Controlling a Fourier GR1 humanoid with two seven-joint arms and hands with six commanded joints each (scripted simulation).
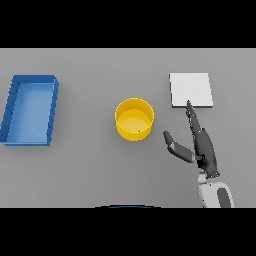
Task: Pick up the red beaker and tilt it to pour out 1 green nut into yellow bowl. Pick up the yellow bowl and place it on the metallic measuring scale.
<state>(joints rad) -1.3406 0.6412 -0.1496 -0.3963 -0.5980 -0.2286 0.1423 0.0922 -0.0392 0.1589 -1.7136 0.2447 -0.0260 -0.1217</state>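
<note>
Grey table [90, 170]: right hand [202, 147] spread open, grasping nothing, just right of yellow bowl [134, 119]. Could knock bowl sideways, missing metallic scale [190, 90] beyond.

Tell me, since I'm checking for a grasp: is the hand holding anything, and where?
Nothing is held. The right hand is open, fingers straight, apart from the yellow bowl.

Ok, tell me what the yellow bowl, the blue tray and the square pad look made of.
Yellow bowl: probably plastic, uniform matte colour, no glints. Blue tray: likely plastic too, flat saturated blue, thin walls. Square pad: pale grey, evenly lit, could be brushed metal; no reflections confirm it.
</note>
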